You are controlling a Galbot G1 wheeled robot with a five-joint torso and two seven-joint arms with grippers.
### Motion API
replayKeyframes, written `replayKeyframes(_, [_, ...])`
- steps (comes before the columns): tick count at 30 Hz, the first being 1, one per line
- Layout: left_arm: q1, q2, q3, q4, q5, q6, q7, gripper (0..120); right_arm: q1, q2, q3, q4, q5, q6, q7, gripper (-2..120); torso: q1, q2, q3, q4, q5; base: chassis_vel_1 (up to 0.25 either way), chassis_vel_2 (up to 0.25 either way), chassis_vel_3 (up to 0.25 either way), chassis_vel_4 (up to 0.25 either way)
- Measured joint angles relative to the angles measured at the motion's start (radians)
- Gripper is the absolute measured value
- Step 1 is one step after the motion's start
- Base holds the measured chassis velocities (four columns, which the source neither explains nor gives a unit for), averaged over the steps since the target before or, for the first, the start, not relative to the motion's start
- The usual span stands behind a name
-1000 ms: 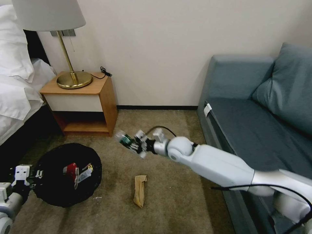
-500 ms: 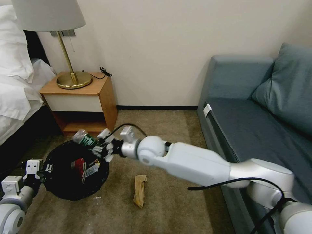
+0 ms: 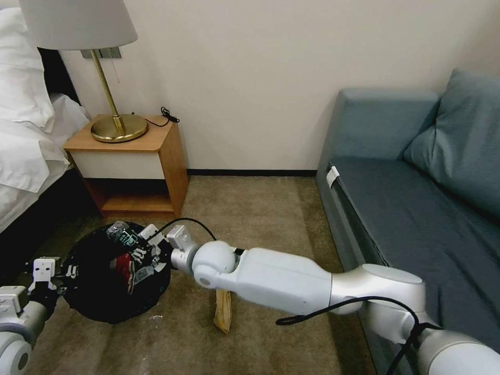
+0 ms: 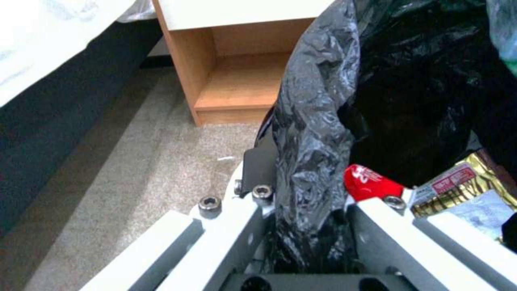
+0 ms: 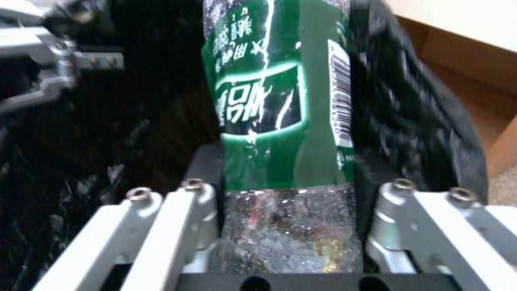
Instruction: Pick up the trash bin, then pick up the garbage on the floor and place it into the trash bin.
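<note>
Now my right gripper (image 3: 136, 249), clamping the green-labelled bottle (image 3: 121, 234), has swung over the trash bin (image 3: 99, 307) my left gripper (image 3: 61, 272) pinches at nine o'clock, ready to drop.

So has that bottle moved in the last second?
Yes. The right pincer has carried the bottle leftward, from beyond the nightstand's right corner to over the bin below its shelf.

Trash bin (image 3: 117, 281) left of sofa (image 3: 416, 208), before nightstand (image 3: 133, 166); paper wrapper (image 3: 224, 310) on carpet (image 3: 260, 208) between them.
</note>
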Motion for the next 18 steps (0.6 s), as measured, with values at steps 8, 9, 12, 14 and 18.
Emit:
replayKeyframes(8, [-0.011,0.000,0.008,0.025,0.004,-0.007,0.006,1,-0.006,-0.007,0.006,0.013,-0.002,-0.013,0.003,73,0.000,0.000,0.000,0.0000,0.0000,0.000,0.000,0.000,0.000])
replayKeyframes(9, [-0.012,0.000,0.008,0.030,0.006,-0.008,0.007,1,-0.006,-0.010,0.007,0.019,-0.001,-0.018,0.003,76,0.000,0.000,0.000,-0.0001,-0.0001,0.000,0.000,0.000,0.000])
replayKeyframes(12, [-0.013,0.000,0.009,0.035,0.007,-0.009,0.010,1,-0.005,-0.013,0.007,0.025,0.001,-0.021,0.003,83,0.000,0.000,0.000,-0.0001,0.0000,0.000,0.000,0.000,0.000])
replayKeyframes(14, [-0.020,0.001,0.011,0.053,0.009,-0.013,0.013,1,0.005,-0.021,0.007,0.046,0.012,-0.030,0.003,95,0.000,0.000,0.000,-0.0001,0.0000,0.000,0.000,0.000,0.000])
replayKeyframes(18, [-0.021,0.006,0.010,0.066,0.011,-0.018,0.016,1,0.020,-0.036,0.018,0.077,0.029,-0.038,0.012,99,0.000,0.000,0.000,0.0000,-0.0001,0.000,0.000,0.000,0.000])
